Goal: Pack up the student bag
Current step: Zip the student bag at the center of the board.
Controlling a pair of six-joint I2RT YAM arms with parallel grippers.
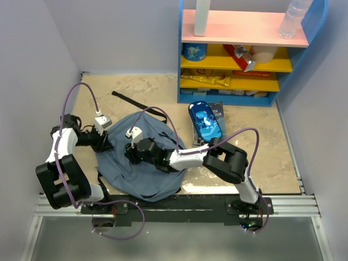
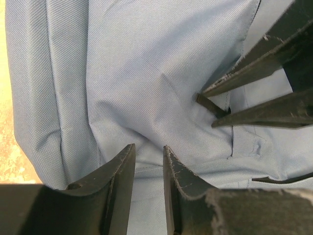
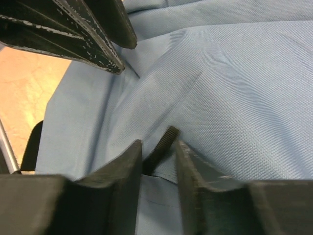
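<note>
The student bag (image 1: 144, 168), a soft slate-blue backpack, lies flat on the table between the two arms. My left gripper (image 1: 106, 142) is low over its left side; in the left wrist view its jaws (image 2: 149, 152) stand a narrow gap apart over smooth fabric (image 2: 146, 73), with no fold pinched. My right gripper (image 1: 130, 153) presses down near the bag's middle. Its jaws (image 3: 159, 147) are also slightly apart, with a dark ribbed tab (image 3: 164, 142) lying loosely between them. Each wrist view shows the other gripper's fingers (image 2: 264, 88) (image 3: 73, 29) close by.
A blue pencil case (image 1: 205, 120) lies on a dark book (image 1: 217, 111) right of the bag. Behind stands a blue and yellow shelf (image 1: 239, 65) with snacks, a bottle (image 1: 293, 19) on top. A black strap (image 1: 130, 100) trails behind the bag.
</note>
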